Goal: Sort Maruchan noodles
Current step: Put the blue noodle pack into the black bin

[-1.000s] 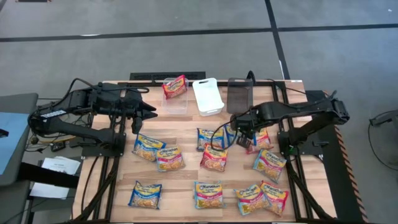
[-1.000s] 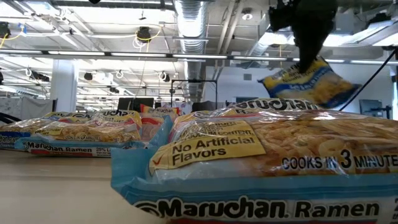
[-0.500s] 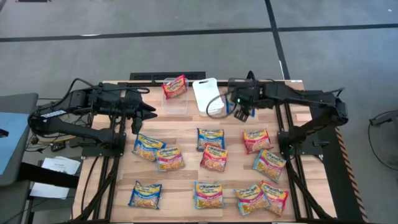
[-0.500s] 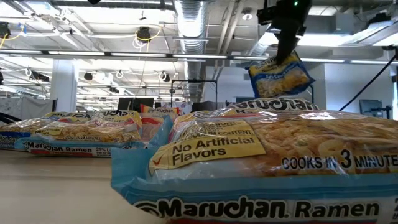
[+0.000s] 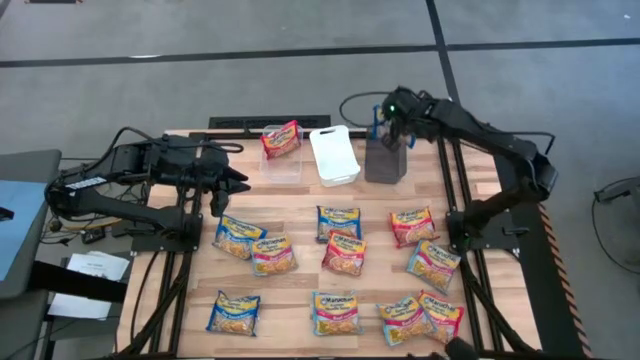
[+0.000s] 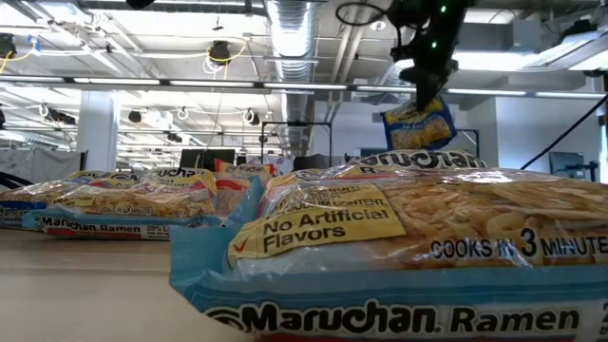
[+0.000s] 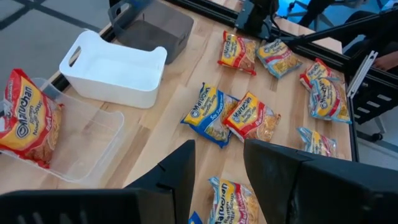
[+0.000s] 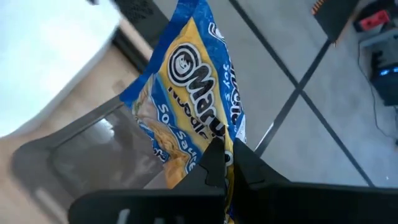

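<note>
Fingers of the right hand (image 8: 219, 163) were pinched on the edge of a blue-and-yellow packet (image 8: 196, 93), which hung below them over the dark bin (image 5: 385, 160) at the far edge of the worktop (image 5: 300, 215); holding it by one edge let it dangle clear, and it looked poised for release into that bin, though it was not yet inside. The left hand (image 7: 217, 165) waited over the left side of the worktop with its fingers spread and nothing between them, probably kept out of the right arm's way. Beside the dark bin stood a white bin (image 5: 334, 155), empty as far as the left wrist view showed, and a clear bin (image 5: 282, 160) with a red packet (image 5: 281, 139) leaning against its wall, so each print seemed to have its own bin. About eleven more Maruchan noodles (image 5: 343, 252) lay scattered flat on the pale wooden slats, still to be sorted. Beyond the worktop the low view showed a bright workshop with ceiling ducts, lamps and cable runs.
</note>
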